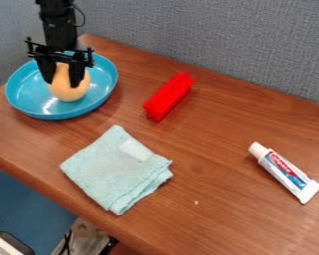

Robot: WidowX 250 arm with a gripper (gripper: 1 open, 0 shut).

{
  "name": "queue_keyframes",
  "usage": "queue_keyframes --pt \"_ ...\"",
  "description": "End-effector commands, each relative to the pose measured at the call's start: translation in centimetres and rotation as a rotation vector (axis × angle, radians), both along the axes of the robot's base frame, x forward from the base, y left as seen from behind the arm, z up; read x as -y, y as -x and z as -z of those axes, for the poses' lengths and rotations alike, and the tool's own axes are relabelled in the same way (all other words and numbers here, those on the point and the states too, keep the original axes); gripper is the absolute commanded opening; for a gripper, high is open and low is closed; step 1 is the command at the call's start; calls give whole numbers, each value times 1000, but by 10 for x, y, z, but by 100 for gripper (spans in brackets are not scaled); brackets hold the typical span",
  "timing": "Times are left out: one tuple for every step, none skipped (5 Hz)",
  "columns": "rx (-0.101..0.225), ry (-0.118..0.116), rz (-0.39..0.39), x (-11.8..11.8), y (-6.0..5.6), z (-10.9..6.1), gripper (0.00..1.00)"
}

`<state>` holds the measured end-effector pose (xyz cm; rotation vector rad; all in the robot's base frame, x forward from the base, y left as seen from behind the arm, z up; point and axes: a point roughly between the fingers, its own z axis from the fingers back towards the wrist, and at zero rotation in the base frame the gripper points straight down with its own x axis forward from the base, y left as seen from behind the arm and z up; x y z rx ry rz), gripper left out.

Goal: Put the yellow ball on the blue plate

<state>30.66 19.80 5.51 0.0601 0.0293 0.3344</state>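
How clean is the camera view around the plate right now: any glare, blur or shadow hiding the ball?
Camera view: low resolution and soft overall, no motion blur. The blue plate shows mild sheen on its rim, no blinding glare. The yellow ball is evenly lit but partly covered by the dark gripper, whose fingers merge into shadow.
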Motion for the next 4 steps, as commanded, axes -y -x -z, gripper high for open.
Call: queue_keyframes --pt "32 -18 -16 -10 -2 -11 0" --pt "25 -13 -20 -11 -3 -11 100" --pt "22 -3 -23 -11 -3 -15 100" --pt "25 9 -27 -11 -3 -22 100"
